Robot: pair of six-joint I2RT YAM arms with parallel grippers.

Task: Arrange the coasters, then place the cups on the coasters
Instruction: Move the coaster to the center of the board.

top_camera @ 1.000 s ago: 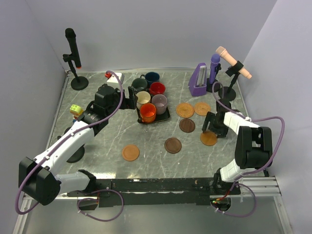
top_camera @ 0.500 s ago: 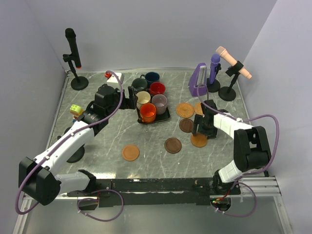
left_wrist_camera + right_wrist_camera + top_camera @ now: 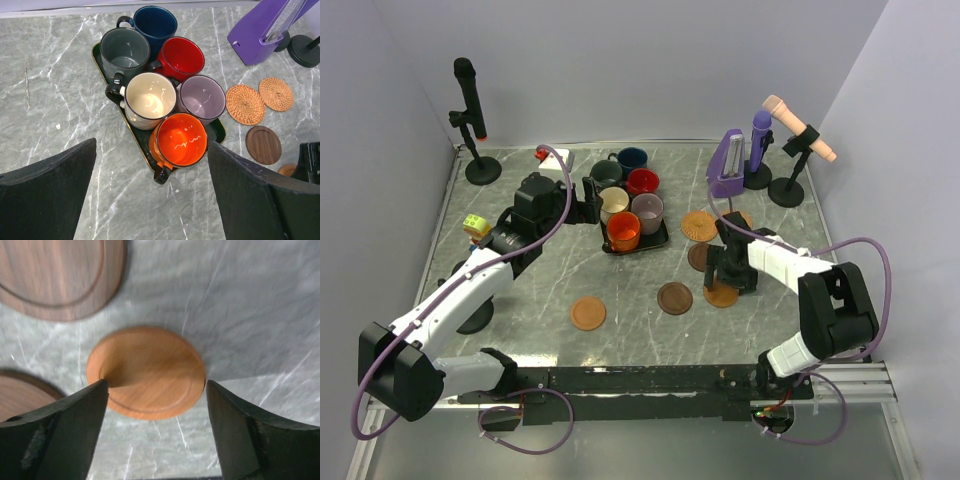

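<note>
Six cups stand packed on a black tray (image 3: 662, 240) (image 3: 136, 134): orange (image 3: 181, 140), cream (image 3: 150, 96), mauve (image 3: 202, 96), red (image 3: 180, 55), grey-green (image 3: 125, 48), navy (image 3: 155, 22). My left gripper (image 3: 588, 202) (image 3: 151, 165) hovers open beside the tray, nothing between its fingers. My right gripper (image 3: 722, 280) (image 3: 156, 385) is low over a smooth orange coaster (image 3: 720, 295) (image 3: 147, 372) and straddles it; the left finger touches its rim, the right one shows a sliver of gap. Other coasters: woven (image 3: 699, 225), dark brown (image 3: 674, 298) (image 3: 700, 257), orange (image 3: 588, 313).
A second woven coaster (image 3: 275, 94) lies behind my right arm. At the back stand a purple holder (image 3: 727, 165), a tan microphone on a stand (image 3: 798, 130) and a black microphone (image 3: 468, 105). A yellow-green toy (image 3: 475, 225) sits at the left. Walls close three sides.
My right gripper has moved left across the table, and the smooth orange coaster moved with it toward the two dark brown coasters. The left arm has not moved.
</note>
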